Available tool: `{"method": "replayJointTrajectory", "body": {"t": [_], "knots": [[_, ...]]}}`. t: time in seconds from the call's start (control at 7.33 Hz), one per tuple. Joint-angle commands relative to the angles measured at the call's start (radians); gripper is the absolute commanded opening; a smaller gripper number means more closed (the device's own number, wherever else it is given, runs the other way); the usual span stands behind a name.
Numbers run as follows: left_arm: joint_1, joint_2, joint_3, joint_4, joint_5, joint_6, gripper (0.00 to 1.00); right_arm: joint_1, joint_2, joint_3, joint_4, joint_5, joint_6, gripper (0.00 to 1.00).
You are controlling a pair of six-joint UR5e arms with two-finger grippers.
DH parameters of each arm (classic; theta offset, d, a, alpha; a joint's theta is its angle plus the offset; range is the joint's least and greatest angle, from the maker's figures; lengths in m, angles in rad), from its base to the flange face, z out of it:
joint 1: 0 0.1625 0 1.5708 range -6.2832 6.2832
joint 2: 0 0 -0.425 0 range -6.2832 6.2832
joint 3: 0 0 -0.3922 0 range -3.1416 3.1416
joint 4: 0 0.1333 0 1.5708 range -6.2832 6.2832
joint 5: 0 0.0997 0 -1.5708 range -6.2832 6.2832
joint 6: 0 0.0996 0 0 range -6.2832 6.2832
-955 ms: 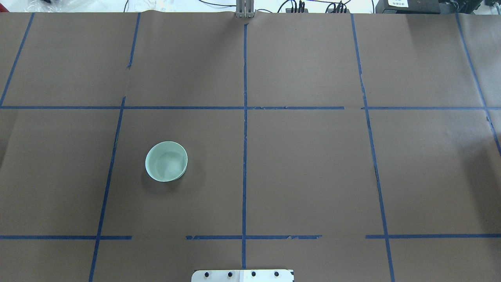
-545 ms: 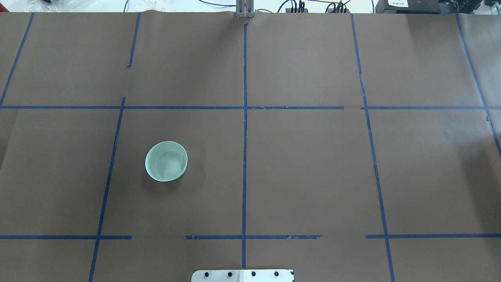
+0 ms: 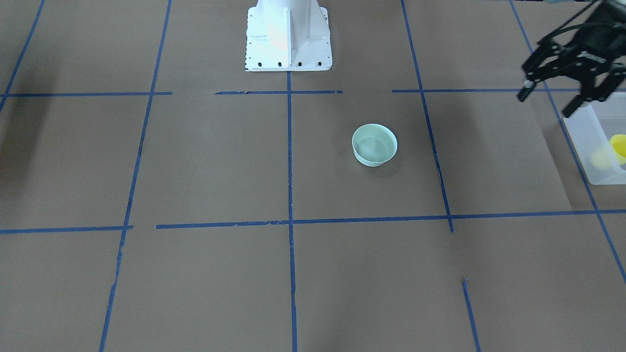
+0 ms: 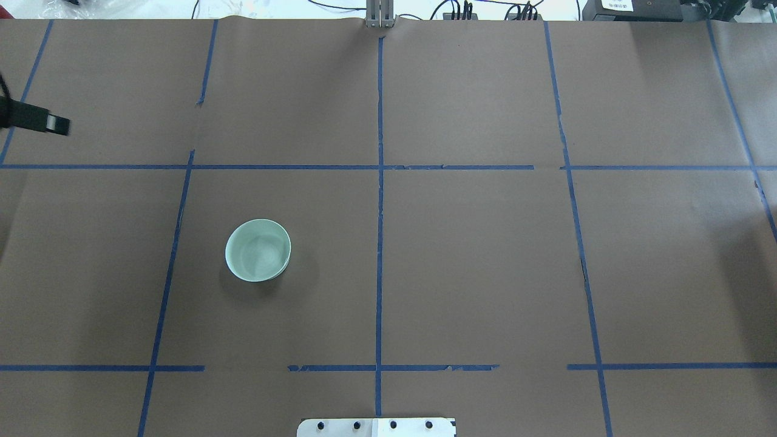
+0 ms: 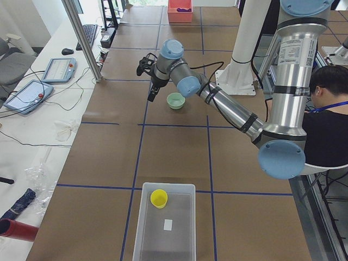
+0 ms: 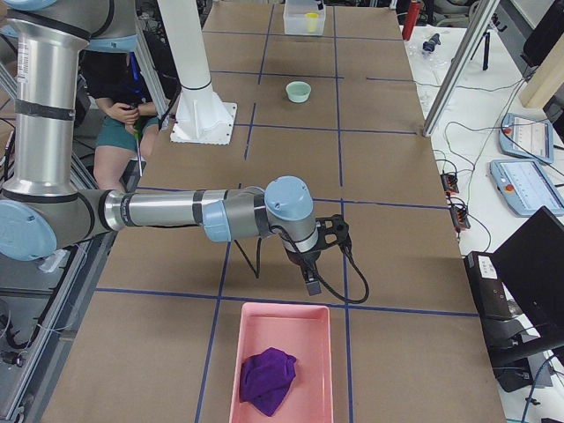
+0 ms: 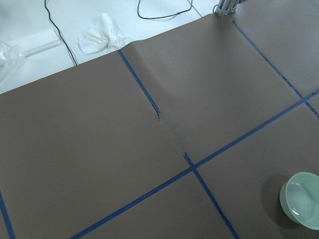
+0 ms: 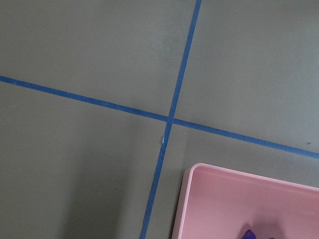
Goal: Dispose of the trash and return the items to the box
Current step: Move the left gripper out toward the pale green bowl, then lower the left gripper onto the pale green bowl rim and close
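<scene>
Comparing against the overhead shot from half a second back, the one real change is at the 9 o'clock edge: a black fingertip (image 4: 57,124) of the left gripper (image 3: 547,103) pokes into frame now, where before there was only brown paper. The mint-green bowl (image 4: 258,250) hasn't budged. It sits upright on the table (image 4: 485,273), roughly 8 o'clock from the central tape cross.

In the front-facing view that left gripper hangs with its jaws spread wide and nothing between them, at about 2 o'clock from the bowl (image 3: 374,144) and well apart from it. It's high over the table, well away from the translucent box (image 3: 584,146).

Counts, for anyone keeping score:
- 1 mint-green bowl, out on the table, empty as far as I can see
- 1 yellow cup (image 5: 159,198), upright inside the box (image 5: 140,217), at about 11 o'clock from the box's small white label (image 5: 168,223)
- 1 translucent box
- 1 pink tray (image 6: 282,307) with 1 purple cloth (image 6: 268,379) lying in it
- 2 arms

The right gripper (image 6: 313,271) only shows in the right-side view, hanging near the pink tray's 12 o'clock rim. Its jaws are apart. Its wrist camera just shows tape lines and the tray's corner (image 8: 239,172) at 5 o'clock.

The left wrist camera catches the bowl (image 7: 300,199) down at 4 o'clock.
</scene>
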Motion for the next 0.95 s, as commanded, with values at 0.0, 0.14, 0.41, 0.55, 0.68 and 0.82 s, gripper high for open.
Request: {"method": "replayJointTrajectory", "body": {"t": [0.0,0.14,0.41,0.55,0.68,0.82], "knots": [[0.382,-0.051,-0.023,-0.001,0.256,-0.531,0.67,0.000,-0.009,0.001,0.004,-0.001,0.000,1.00],[0.511,-0.075,0.007,-0.001,0.365,-0.688,0.55,0.000,-0.013,0.002,0.004,-0.001,0.000,1.00],[0.563,-0.169,0.153,0.002,0.415,-0.739,0.53,0.000,-0.013,0.002,0.004,-0.001,0.000,1.00],[0.558,-0.163,0.161,0.002,0.412,-0.726,0.53,0.000,-0.015,0.004,0.005,-0.001,0.000,1.00],[0.549,-0.157,0.179,0.002,0.412,-0.672,0.53,0.000,-0.015,0.004,0.008,-0.001,-0.002,1.00],[0.549,-0.154,0.204,0.000,0.414,-0.616,0.53,0.000,-0.019,0.002,0.024,-0.001,0.000,1.00]]}}
